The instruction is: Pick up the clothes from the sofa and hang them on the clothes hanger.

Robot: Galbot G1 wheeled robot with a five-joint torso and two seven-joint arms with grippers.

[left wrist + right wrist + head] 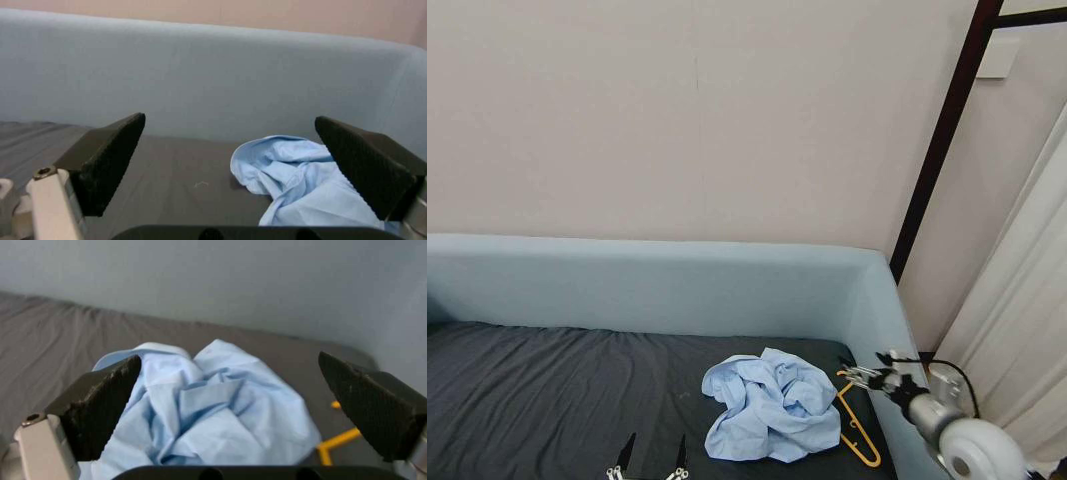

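A crumpled light blue shirt (772, 405) lies on the dark grey seat (537, 390) of the sofa, near its right end. Partly under the shirt's right side lies a yellow hanger (859, 432). My right gripper (864, 377) hovers open just right of the shirt, above the hanger's hook; from its wrist, the shirt (213, 410) shows ahead between its spread fingers (100, 400), and a piece of the yellow hanger (337, 440) shows beside it. My left gripper (649, 462) is open well above the seat, left of the shirt (300, 180), nothing between its fingers (110, 157).
The sofa's pale blue backrest (647, 285) runs behind the seat, and its armrest (879, 330) closes the right end. A dark rack pole (942, 140) rises behind the armrest. White curtain fabric (1017, 330) hangs at the far right.
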